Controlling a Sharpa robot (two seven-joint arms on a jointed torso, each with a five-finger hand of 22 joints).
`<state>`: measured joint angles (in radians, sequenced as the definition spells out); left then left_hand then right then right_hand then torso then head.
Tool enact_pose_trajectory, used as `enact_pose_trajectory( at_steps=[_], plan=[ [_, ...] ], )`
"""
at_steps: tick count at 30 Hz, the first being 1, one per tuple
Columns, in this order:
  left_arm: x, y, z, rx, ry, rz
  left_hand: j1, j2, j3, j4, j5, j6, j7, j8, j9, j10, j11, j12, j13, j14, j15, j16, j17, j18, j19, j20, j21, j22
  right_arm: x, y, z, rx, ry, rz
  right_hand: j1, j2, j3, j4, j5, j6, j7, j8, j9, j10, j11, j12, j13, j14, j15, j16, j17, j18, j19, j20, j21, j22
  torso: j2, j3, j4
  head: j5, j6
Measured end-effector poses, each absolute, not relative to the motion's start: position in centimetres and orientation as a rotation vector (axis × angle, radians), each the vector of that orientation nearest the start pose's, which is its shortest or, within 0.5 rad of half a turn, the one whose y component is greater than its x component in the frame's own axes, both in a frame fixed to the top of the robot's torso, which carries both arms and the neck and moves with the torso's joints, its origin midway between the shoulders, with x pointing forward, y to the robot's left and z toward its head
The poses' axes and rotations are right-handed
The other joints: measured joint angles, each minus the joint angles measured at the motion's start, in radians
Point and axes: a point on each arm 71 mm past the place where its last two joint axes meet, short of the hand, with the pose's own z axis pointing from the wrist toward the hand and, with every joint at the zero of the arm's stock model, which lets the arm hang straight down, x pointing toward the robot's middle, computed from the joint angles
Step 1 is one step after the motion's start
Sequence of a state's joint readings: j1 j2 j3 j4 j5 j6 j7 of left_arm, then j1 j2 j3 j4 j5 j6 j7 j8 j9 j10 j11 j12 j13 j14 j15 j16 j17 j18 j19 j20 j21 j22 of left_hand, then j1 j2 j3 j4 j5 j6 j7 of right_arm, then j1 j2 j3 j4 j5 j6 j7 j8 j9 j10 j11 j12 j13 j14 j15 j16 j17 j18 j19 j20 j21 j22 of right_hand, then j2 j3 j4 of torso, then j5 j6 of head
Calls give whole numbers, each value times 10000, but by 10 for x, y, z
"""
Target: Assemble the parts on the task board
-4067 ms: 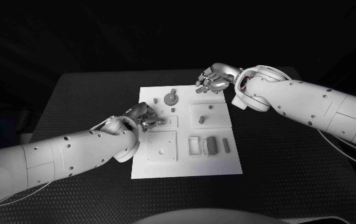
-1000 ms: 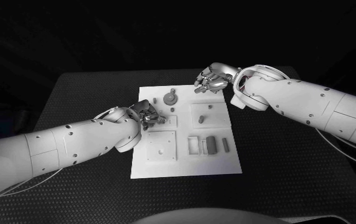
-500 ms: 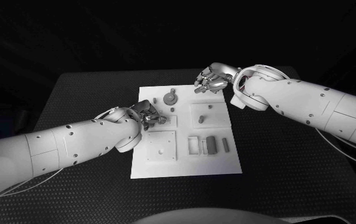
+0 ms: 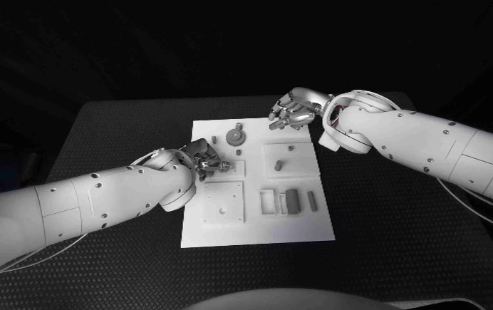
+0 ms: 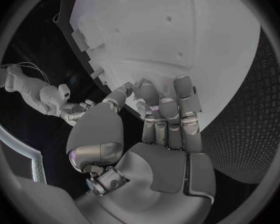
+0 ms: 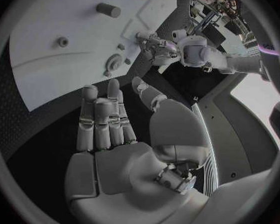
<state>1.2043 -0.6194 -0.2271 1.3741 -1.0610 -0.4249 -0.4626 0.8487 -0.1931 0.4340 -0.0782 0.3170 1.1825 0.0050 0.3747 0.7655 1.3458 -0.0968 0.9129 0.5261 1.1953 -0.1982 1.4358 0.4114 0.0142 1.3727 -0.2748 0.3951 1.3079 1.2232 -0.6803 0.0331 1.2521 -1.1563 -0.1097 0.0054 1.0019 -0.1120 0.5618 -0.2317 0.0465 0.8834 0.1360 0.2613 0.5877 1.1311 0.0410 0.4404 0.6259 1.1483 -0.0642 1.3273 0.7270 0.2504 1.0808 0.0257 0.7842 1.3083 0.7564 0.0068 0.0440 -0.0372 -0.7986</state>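
The white task board (image 4: pixel 308 231) lies mid-table. A round grey gear part (image 4: pixel 236 137) and a small peg (image 4: pixel 216 139) stand at its far end; another peg (image 4: pixel 279 164) is in the middle. Two grey bars (image 4: pixel 293 200) sit in slots on the near right. My left hand (image 4: pixel 206 161) is over the board's left side, its fingertips (image 5: pixel 157 100) held above the board (image 5: pixel 190 30), thumb close beside them; whether anything is pinched there is hidden. My right hand (image 4: pixel 293 114) hovers at the board's far right corner, fingers (image 6: pixel 102 114) straight, thumb apart, nothing in it.
A square plate with a round hole (image 4: pixel 223 204) occupies the board's near left, beside an open rectangular slot (image 4: pixel 268 201). Black table (image 4: pixel 123 132) surrounds the board on all sides. The right wrist view looks along the board (image 6: pixel 47 64) to a peg (image 6: pixel 107 9) and my left hand (image 6: pixel 154 47).
Nothing has visibly moved in the last second. Since four seconds ago my left forearm has shifted slightly, with the hand staying over the same spot.
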Motion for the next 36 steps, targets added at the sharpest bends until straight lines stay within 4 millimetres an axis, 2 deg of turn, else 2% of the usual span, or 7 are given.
enact_pose_trajectory(
  at_steps=[4, 9, 10, 12, 23, 29, 36],
  plan=[
    [486, 161, -269, -3766, 19797, -4520, 60, 261, -98, -249, 440, -1, -1, 0, 13, -26, -26, 0, 17, -2, 0, 0, 12, 0, 0, 0, 0, -1, 541, -192, -175, 632, 18116, 8251, 0, 0, 0, 0, 0, 1, -1, 0, 6, 0, 0, 0, 0, 0, 1, 0, 0, 1, 0, 0, 0, 0, 0, 0, -2, -6, -2],
    [486, 162, -268, -3784, 19812, -4581, 231, 694, -236, -898, 1653, -6, -6, -3, 11, -26, -26, 0, 28, -6, -1, 0, 25, 0, -1, 1, -6, -1, 542, -192, -175, 635, 18125, 8242, 0, 0, 0, 0, 0, 2, -2, 0, 5, 0, 0, 0, 0, 1, 2, 0, 0, 0, 0, 0, 0, 0, 1, -1, -3, -11, -12],
    [485, 161, -268, -3795, 19817, -4619, 262, 737, -216, -1016, 1772, -8, -8, -16, 11, -26, -26, 0, 28, -7, -2, 0, 25, 0, -1, 1, -7, -1, 542, -192, -175, 635, 18126, 8242, 0, 0, 0, 0, 0, 2, -3, 0, 5, 0, 0, 0, 0, 1, 2, 0, 0, 1, 0, 0, 0, 0, 1, -1, -3, -11, -12],
    [486, 160, -266, -3859, 19797, -4760, 330, 804, -49, -1193, 1836, -19, -18, 1, 11, -28, -26, 0, 28, -22, -11, -1, 25, 0, -2, 2, -11, -2, 542, -192, -175, 633, 18130, 8244, 0, 0, 0, 0, 0, 3, -3, 0, 5, 1, 0, 0, 0, 2, 2, 0, 1, 0, 0, 0, 0, 0, 1, -3, -4, -12, -15],
    [487, 158, -261, -3988, 19745, -5097, 383, 752, 137, -1095, 2222, 6, 7, 21, 23, -39, -36, 0, 27, -43, 6, -1, 32, -1, -19, 20, -10, -3, 542, -192, -176, 635, 18149, 8233, 0, 0, 0, 0, 0, 18, -18, 0, 4, 1, 0, 0, 0, 3, 3, 0, 1, 1, 0, 0, 0, 0, 2, -7, 6, -12, -20],
    [487, 158, -261, -4002, 19807, -5146, 383, 752, 419, -820, 2008, 54, -17, 21, 28, -34, -41, 0, 34, -50, 14, -1, 36, -1, -20, 20, -10, -4, 542, -193, -176, 638, 18164, 8223, 0, 0, 0, 0, 0, 19, -19, 0, 3, 1, 0, 0, 0, 4, 4, 0, -9, 1, 0, 0, 0, 0, 2, -8, 6, -6, -20],
    [488, 159, -262, -3837, 20084, -4941, 383, 752, 449, -790, 2003, 88, -51, 78, 18, -4, -71, 0, 46, -48, 15, -1, 61, 0, 13, -13, 47, -4, 542, -193, -176, 634, 18176, 8224, 0, 0, 0, 0, 0, 21, -21, 0, 12, 1, 0, 0, 0, 5, 5, 0, -9, 2, 0, 0, 0, 0, 2, -4, -4, 2, -43]
  ],
)
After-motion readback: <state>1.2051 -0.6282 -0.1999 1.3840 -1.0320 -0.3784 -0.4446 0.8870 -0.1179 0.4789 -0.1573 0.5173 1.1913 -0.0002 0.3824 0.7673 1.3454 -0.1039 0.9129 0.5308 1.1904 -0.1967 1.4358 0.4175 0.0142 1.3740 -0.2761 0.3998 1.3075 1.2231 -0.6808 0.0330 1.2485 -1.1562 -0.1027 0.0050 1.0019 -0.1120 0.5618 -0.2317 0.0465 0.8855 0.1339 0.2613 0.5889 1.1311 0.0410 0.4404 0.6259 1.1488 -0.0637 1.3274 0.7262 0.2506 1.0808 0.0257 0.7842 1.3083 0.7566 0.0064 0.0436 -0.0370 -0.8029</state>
